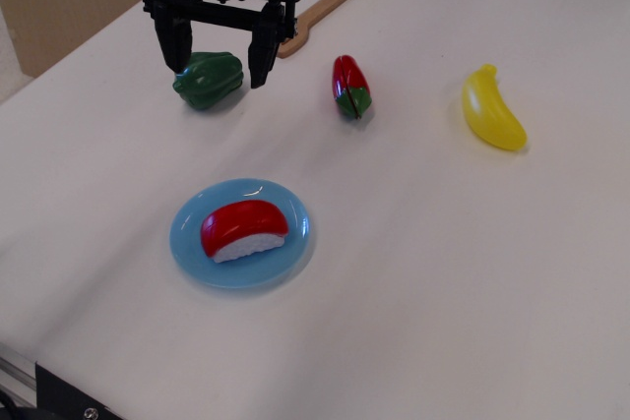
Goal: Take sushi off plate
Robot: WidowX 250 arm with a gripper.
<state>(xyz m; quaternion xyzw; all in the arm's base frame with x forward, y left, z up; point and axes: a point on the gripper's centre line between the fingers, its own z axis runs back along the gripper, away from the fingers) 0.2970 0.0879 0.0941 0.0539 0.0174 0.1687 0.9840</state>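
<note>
Resting on the plate (187,243), the sushi (244,231); pincer (219,58) wide open, empty.

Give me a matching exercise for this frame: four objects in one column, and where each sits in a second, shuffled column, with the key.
Objects
1. sushi
2. green toy pepper
3. toy banana
4. wooden utensil handle

Places
A. far right of the table, lying alone
B. on the light blue plate, near the front
C. far side of the table, behind the gripper
D. beneath the open gripper, between its fingers in this view

Pairs: 1-B, 2-D, 3-A, 4-C
</note>
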